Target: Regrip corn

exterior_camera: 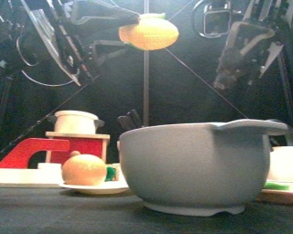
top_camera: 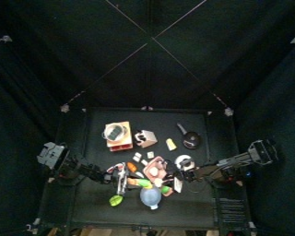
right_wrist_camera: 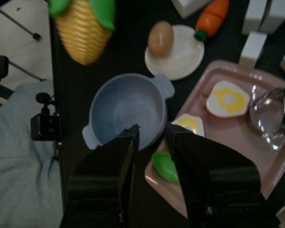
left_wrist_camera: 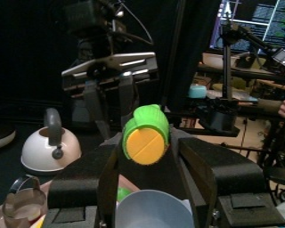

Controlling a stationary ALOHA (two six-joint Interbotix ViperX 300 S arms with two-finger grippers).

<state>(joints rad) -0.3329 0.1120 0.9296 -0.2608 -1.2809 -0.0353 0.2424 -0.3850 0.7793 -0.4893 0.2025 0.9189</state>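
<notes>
**A:** Where was the corn (left_wrist_camera: 145, 135)?

**B:** Up in the air, well above the surface (exterior_camera: 39, 215). The left end effector (left_wrist_camera: 148, 156) had it clamped between both jaws. They stood wide apart, because the cob is thick. In the left wrist view its cut yellow end faced the camera, with green husk wrapped around it.

**A:** And from the front?

**B:** It hung high over the middle, above everything on the surface.

**A:** What about the other arm?

**B:** The right end effector (right_wrist_camera: 152, 134) held nothing and its jaws were parted fairly wide. It slanted down and inward, apart from the corn. In its own wrist view the corn lay beyond the bowl, off to one side.

**A:** What did the bowl hold?

**B:** Only its bare grey inside showed from above. From the front it stood nearest and largest, with a handle on its rim.

**A:** And the other containers?

**B:** Just beside the bowl a small white plate (right_wrist_camera: 181, 58) carried a peach-coloured round piece (right_wrist_camera: 163, 37) (an egg or an onion, I could not tell which). A pink tray (right_wrist_camera: 223, 134) on the bowl's other side carried a fried egg (right_wrist_camera: 228, 98) and a shiny metal utensil (right_wrist_camera: 270, 111). There was also a green piece (right_wrist_camera: 166, 167), partly hidden by the right jaws.
</notes>
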